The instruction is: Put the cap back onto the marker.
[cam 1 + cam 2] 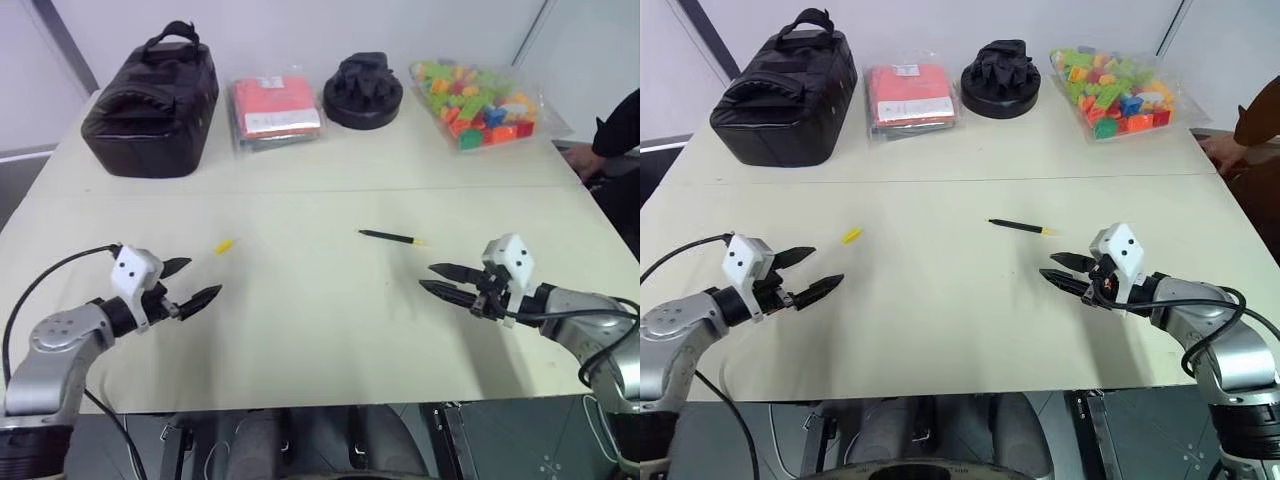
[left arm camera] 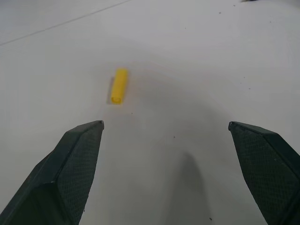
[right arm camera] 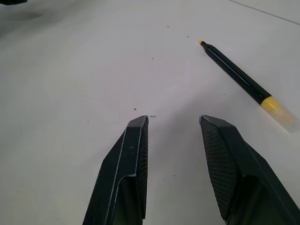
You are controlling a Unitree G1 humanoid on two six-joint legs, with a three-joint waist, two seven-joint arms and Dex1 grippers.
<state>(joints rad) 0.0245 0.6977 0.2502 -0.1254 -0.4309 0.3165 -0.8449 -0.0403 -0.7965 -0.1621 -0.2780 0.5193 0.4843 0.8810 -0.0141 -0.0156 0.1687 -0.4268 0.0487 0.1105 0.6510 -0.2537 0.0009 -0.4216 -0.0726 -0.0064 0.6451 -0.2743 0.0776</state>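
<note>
Grippers sit nearest, one at each side of the pale cream tabletop [image 1: 320, 330], both hovering low over it and holding nothing. On the left, the left gripper [image 1: 193, 281] has its two black fingers spread wide, tips pointing inward toward the middle of the table. On the right, the right gripper [image 1: 436, 279] keeps its black fingers only a narrow gap apart, also aimed inward.

Just beyond the left gripper's tips lies the cap [image 1: 224, 245], a tiny bright yellow plastic tube, flat on the table and apart from both fingers; in the left wrist view it rests ahead of the open fingers, nearer one of them [image 2: 119, 86].

A little past the right gripper lies the marker [image 1: 390, 237], a thin black stick with a yellow end, flat on the surface. Its yellow end points toward the right edge of the table. It is uncapped and touched by nothing. Cap and marker are well apart, with bare table between them.

Along the far edge stand, from left to right, a black fabric bag with a carry handle [image 1: 152, 100], a clear packet holding something red-orange [image 1: 276, 110], a round black object [image 1: 363, 90], and a clear bag of colourful toy bricks [image 1: 476, 102]. At the far right a person's hand and dark sleeve [image 1: 600, 150] rest by the table's edge.
</note>
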